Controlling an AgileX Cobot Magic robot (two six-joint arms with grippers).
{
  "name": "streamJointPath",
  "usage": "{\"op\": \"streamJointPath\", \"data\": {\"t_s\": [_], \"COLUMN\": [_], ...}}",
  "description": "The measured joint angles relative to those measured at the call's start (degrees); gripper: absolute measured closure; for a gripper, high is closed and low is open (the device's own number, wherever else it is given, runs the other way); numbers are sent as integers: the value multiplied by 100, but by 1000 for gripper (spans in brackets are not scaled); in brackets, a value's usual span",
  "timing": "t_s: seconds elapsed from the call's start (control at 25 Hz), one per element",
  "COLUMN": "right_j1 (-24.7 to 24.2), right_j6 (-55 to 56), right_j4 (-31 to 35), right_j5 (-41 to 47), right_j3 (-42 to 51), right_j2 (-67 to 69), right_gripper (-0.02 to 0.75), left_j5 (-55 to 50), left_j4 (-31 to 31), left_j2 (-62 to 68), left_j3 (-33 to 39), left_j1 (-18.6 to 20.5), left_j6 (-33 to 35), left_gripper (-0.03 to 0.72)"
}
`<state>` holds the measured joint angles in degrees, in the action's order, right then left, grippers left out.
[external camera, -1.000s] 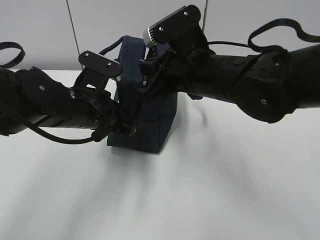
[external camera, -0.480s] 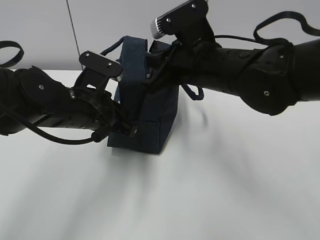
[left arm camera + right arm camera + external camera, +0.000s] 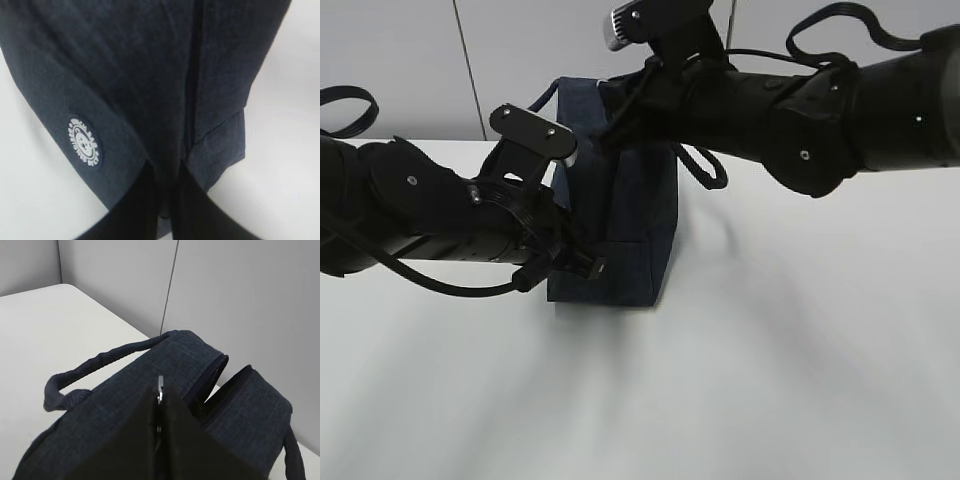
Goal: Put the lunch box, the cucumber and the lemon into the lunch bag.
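bag on table, nudged right since earlier | right gripper clamped on zipper pull | left gripper pinching bag's lower edge | contents hidden

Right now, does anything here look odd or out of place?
Only the lunch bag stands out: it stands upright on the table, pinched low by the left gripper, its top zipper part open. Nothing spilled or damaged.

White table fills lower half of exterior frame, plain, soft shadows across lower left. Grey wall panels along top, thin vertical seam upper left. Right wrist view: same wall, seam upper centre; table at left.
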<state>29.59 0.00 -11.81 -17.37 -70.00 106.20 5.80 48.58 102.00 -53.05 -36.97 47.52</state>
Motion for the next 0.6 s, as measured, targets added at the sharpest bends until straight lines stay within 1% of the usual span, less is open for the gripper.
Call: {"op": "streamJointPath", "data": {"t_s": [0.6], "right_j1": [-231], "right_j6": [-52], "right_j4": [0], "right_j5": [339], "right_j3": [-1033], "right_j2": [622], "right_gripper": [738], "left_j5": [8], "left_j4": [0], "left_j2": [0], "left_j3": [0], "left_j1": [-37], "left_j6": [0], "left_gripper": [687]}}
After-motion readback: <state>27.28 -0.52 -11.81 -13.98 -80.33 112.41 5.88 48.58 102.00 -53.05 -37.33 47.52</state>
